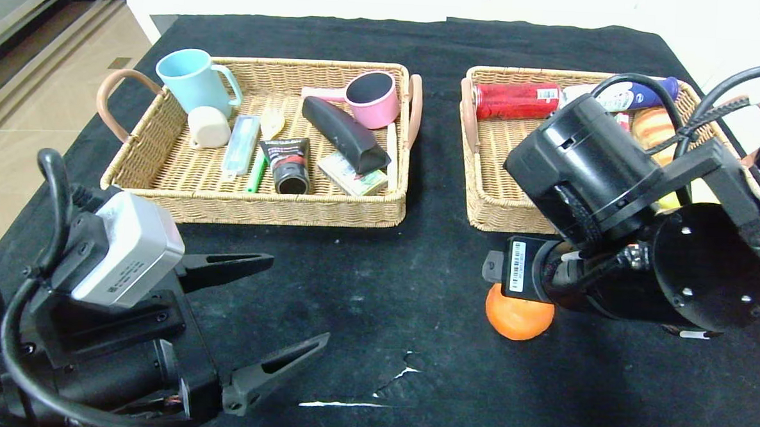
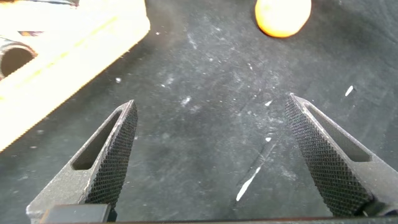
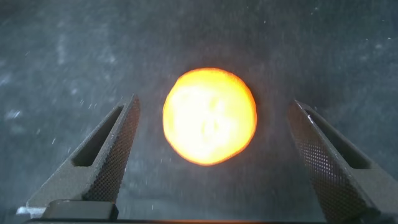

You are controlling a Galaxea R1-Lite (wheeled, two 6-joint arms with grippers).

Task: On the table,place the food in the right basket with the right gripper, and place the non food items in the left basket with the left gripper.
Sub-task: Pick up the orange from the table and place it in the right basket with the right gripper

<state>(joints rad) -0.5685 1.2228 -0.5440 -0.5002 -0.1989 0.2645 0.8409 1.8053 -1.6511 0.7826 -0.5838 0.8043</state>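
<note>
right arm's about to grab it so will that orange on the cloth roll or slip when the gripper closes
The orange is round and sits loose on the black cloth, so a one-sided nudge would probably roll it. It lies centred in the open right gripper, so an even close should trap it. Its skin looks firm and dimpled, so it is likely not slippery.

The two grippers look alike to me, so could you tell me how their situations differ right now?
The right gripper points down with the orange fruit between its open fingers, untouched; the left gripper has only bare black cloth between its fingers. The right gripper hangs near the right basket; the left gripper hangs by the table's near edge, apart from the left basket. Both are wide open and empty.
</note>
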